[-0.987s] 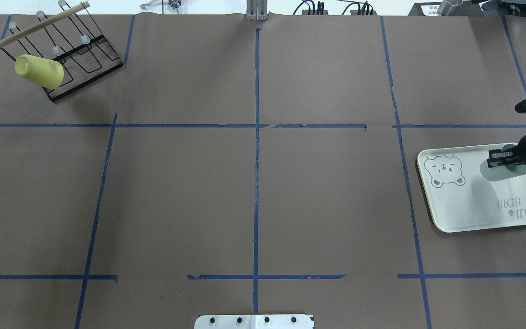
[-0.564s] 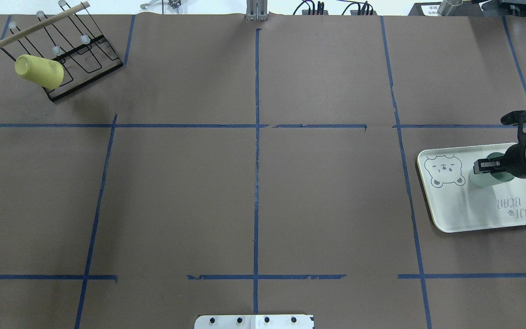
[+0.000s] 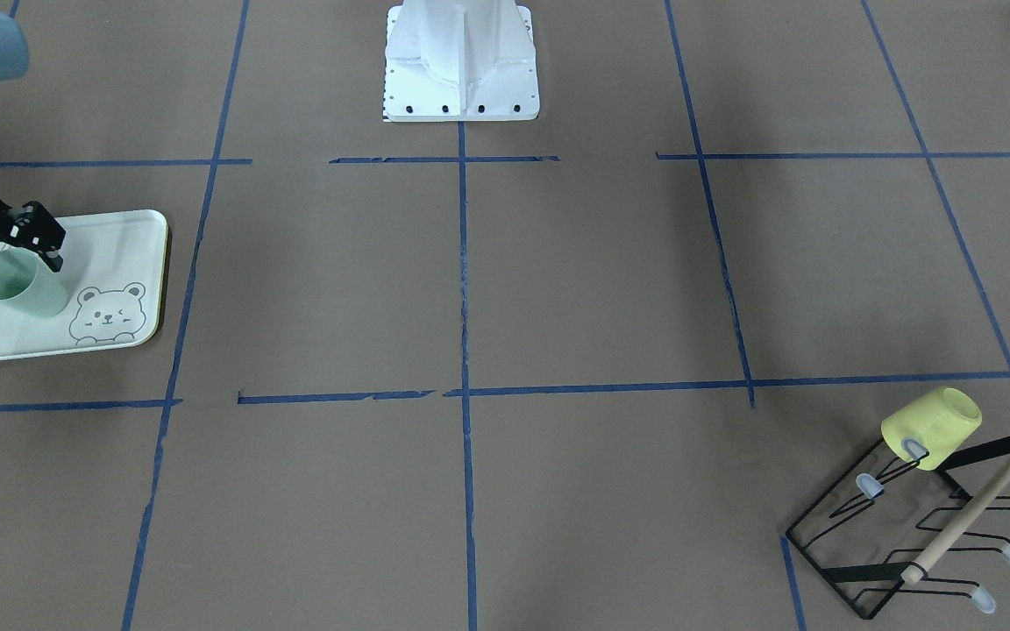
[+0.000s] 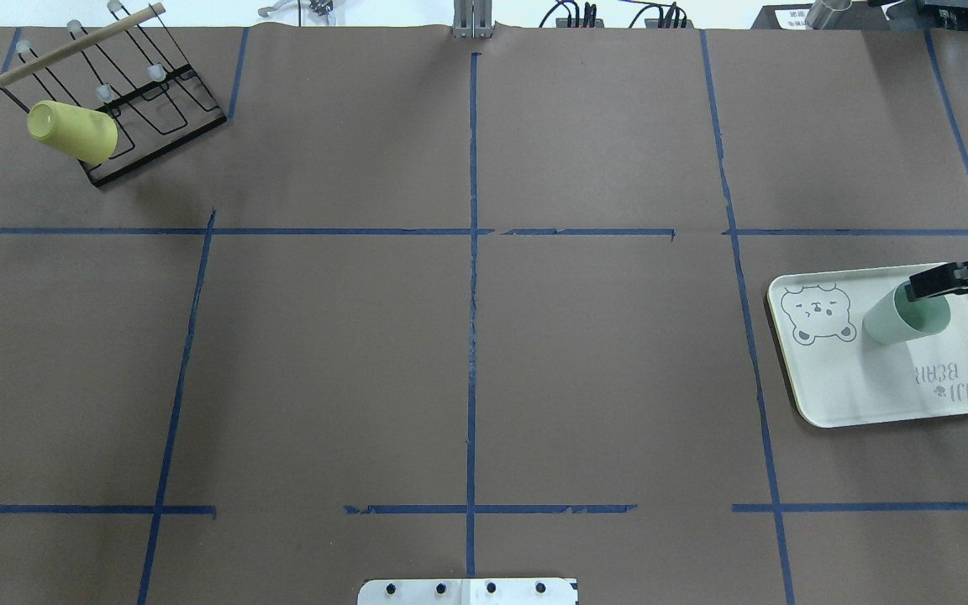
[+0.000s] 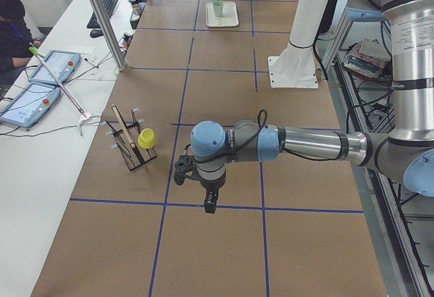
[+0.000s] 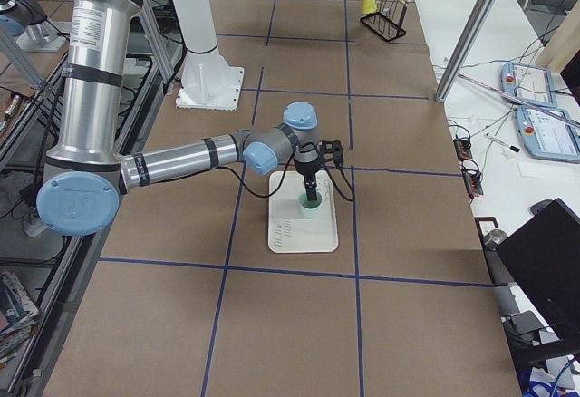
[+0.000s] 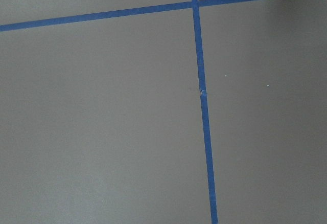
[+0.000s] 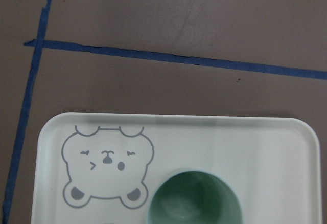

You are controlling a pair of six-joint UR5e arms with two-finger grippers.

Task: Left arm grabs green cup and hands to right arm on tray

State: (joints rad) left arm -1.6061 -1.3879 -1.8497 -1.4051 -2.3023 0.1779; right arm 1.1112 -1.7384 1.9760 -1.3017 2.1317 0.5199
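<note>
The pale mint-green cup (image 4: pixel 907 316) stands upright, mouth up, on the cream-green bear tray (image 4: pixel 854 382) at the table's right end. My right gripper (image 4: pixel 946 281) hangs just above the cup's rim; its jaws are apart and hold nothing. The front-facing view shows the gripper (image 3: pixel 10 238) over the cup (image 3: pixel 23 289) on the tray (image 3: pixel 110 245). The right wrist view looks down into the cup (image 8: pixel 194 201) on the tray (image 8: pixel 230 137), with no fingers in it. My left gripper (image 5: pixel 211 205) hovers over bare table far from the tray; I cannot tell if it is open or shut.
A black wire rack (image 4: pixel 152 109) with a wooden bar stands at the far left corner, a yellow-green cup (image 4: pixel 72 131) hung on it. The white robot base (image 3: pixel 461 61) is at the table's near middle. An operator (image 5: pixel 10 32) sits beside the table.
The right gripper carried the cup down onto the tray, let go of it, and has drawn up and back to the right. The cup now stands free.
</note>
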